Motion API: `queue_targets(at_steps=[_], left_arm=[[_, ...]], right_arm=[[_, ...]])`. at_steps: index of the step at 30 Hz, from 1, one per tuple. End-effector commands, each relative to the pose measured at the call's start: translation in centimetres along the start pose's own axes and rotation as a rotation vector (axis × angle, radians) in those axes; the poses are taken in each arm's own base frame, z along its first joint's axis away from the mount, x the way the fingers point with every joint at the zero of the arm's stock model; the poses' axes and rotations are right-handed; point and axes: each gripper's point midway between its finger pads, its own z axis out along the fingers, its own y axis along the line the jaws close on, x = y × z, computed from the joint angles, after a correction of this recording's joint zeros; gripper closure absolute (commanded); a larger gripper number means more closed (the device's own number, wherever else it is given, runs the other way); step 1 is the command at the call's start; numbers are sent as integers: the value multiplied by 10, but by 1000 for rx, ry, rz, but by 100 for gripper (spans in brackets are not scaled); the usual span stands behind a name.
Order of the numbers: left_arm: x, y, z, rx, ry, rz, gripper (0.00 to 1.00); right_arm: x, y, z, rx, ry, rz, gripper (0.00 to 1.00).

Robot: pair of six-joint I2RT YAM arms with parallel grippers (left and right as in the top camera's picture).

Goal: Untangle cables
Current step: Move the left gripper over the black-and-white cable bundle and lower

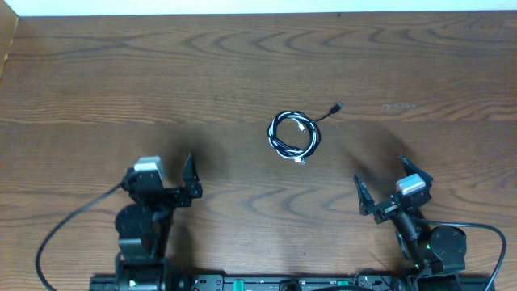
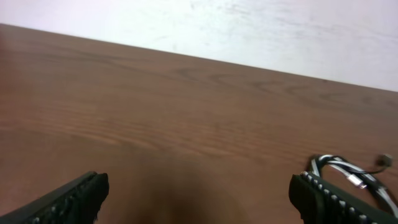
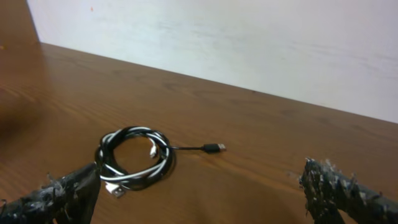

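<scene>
The cables lie as a small black and white coil on the wooden table, mid-right, with a black plug end trailing to the upper right. The coil also shows in the right wrist view and at the right edge of the left wrist view. My left gripper is open and empty at the near left, well apart from the coil. My right gripper is open and empty at the near right, also apart from it.
The wooden table runs to a pale wall at the back. Thin black cords run from the wrists out toward the left and right sides. A table corner edge shows at the far left.
</scene>
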Motion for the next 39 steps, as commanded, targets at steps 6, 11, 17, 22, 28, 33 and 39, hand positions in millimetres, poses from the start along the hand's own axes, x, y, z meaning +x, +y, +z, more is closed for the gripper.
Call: queue_targets(at_steps=[6, 11, 17, 22, 28, 33, 39], left_arm=[[-39, -41, 17, 183, 131, 3, 2], [-64, -67, 29, 312, 196, -16, 2], [-87, -85, 43, 343, 302, -26, 2], [-102, -113, 51, 399, 380, -12, 2], [-107, -146, 64, 448, 522, 3, 2], [-97, -162, 79, 455, 664, 17, 2], [-74, -180, 88, 492, 816, 104, 2]], right_arm=[[-26, 6, -2, -44, 50, 73, 1], [-44, 2, 5, -42, 109, 90, 1], [-61, -4, 22, -46, 245, 132, 1], [-78, -10, 39, -50, 352, 166, 1], [-102, -16, 57, -57, 451, 197, 1], [-112, -13, 64, -90, 517, 227, 1], [-112, -5, 71, -184, 566, 298, 1]])
